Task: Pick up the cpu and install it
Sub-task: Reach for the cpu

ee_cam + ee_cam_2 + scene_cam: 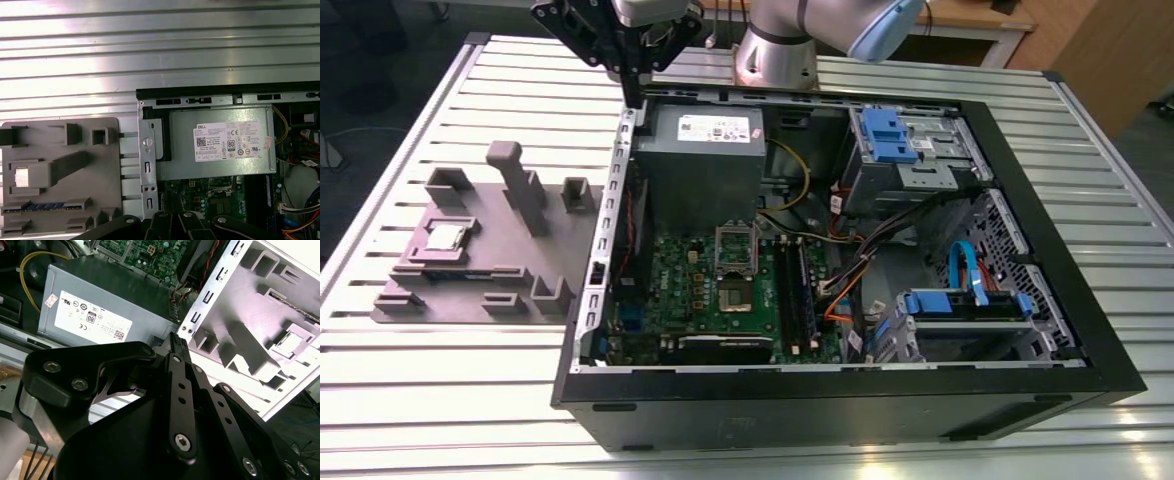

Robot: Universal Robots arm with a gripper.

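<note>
The cpu [447, 237], a small flat square chip with a shiny silver-grey top, lies in a recess of the mauve-grey plastic tray [467, 290] on the slatted metal table [454, 400]. I take the recess as a way to fix its place for pickup. Beside the tray, the black computer case [854, 400] lies open on its side, so the metal socket frame [736, 250] faces up. My black pincer [634, 95] hangs clenched and empty over the case's far edge, well apart from the chip.
</note>
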